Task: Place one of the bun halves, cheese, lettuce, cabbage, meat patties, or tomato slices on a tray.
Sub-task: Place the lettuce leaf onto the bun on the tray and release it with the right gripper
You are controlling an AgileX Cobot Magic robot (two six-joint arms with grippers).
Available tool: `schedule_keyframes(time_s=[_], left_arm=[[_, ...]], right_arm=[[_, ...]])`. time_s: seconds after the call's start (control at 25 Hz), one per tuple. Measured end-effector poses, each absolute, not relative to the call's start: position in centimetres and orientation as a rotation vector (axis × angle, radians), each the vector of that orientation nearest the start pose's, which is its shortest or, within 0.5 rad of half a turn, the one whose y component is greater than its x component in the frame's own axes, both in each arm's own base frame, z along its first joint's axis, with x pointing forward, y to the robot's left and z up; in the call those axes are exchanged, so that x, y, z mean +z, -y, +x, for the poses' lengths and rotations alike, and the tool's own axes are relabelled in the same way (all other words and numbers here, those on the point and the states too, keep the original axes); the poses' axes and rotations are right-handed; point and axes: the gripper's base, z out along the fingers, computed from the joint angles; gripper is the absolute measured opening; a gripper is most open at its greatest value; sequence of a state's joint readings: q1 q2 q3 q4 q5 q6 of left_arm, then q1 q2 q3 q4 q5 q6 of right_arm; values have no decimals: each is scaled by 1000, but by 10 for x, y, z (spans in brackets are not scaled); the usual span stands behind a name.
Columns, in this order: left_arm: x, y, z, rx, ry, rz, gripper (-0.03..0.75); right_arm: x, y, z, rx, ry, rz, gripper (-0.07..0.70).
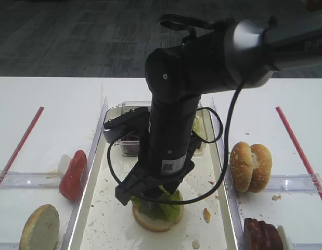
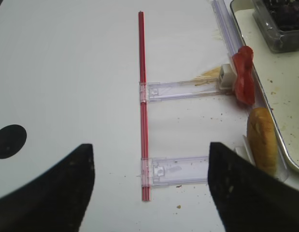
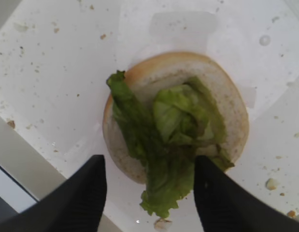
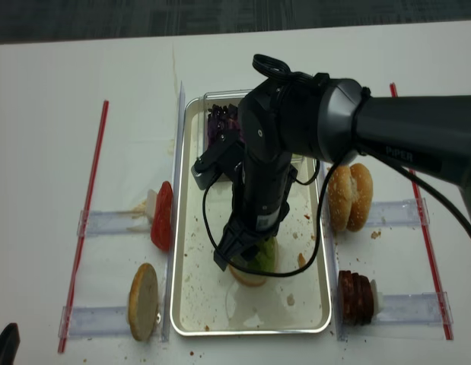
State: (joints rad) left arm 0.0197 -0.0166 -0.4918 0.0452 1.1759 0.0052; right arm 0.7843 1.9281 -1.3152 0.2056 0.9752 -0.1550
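Note:
A light green lettuce point(image 3: 173, 140) clump lies on the pale cut face of a bun half point(image 3: 163, 72), which sits on the tray point(image 1: 98, 219) floor near its front. My right gripper point(image 3: 149, 162) hovers just above it, open, its black fingers point(image 3: 86, 193) either side of the leaf's near end and not touching it. From above, the right arm covers most of the lettuce point(image 1: 163, 205) and bun point(image 1: 153, 223). My left gripper point(image 2: 150, 147) is open over bare table to the left of the tray, holding nothing.
Tomato slices point(image 1: 73, 174) and another bun half point(image 1: 40, 229) stand in clear holders left of the tray. Bun halves point(image 1: 250, 166) and meat patties point(image 1: 262, 234) stand to its right. Purple cabbage point(image 4: 218, 125) sits in a clear box at the tray's back. Red strips point(image 1: 20, 146) flank the table.

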Motion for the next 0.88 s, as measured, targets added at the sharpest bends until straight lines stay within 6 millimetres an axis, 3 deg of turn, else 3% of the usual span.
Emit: schedule_keyframes(time_s=[0.24, 0.68, 0.88], left_arm=[[266, -4, -12, 69, -2151, -21, 491], [266, -4, -12, 69, -2151, -21, 491], [266, -4, -12, 69, -2151, -21, 491]], right_arm=[[185, -271, 250, 300, -2836, -1255, 448], [245, -258, 236, 362, -2711, -1230, 448], [255, -253, 231, 365, -2711, -1240, 448]])
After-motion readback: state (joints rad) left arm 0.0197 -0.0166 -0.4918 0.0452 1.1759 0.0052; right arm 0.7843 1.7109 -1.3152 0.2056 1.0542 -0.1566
